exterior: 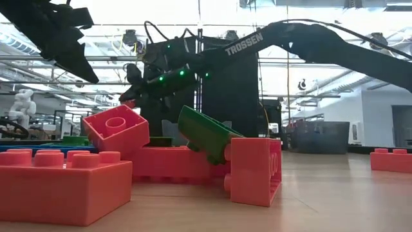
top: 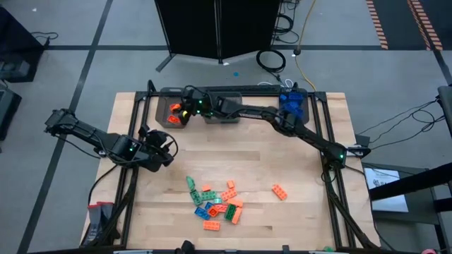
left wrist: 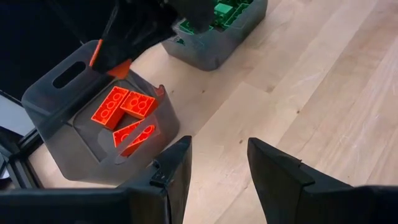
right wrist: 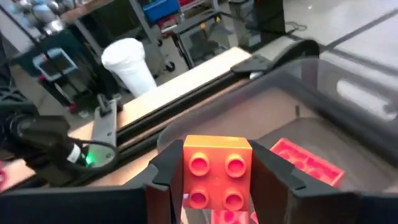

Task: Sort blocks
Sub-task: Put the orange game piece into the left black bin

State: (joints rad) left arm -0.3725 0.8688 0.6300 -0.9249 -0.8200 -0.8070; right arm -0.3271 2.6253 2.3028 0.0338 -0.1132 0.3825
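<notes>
I hold an orange brick [right wrist: 217, 169] clenched in the right tool [right wrist: 219, 180] over the far-left bin [left wrist: 74, 118]; released off-centre, it may clip the rim. Left tool [left wrist: 219, 163] waits nearby, empty and parted.

Both arms are matte black, built of slim jointed links. The right arm [exterior: 309, 42] carries white "TROSSEN" lettering along one link, with small green indicator lights near its wrist and black cable looped above. The left gripper [left wrist: 217, 168] has two dark, angular, wedge-shaped fingers [left wrist: 277, 171].
</notes>
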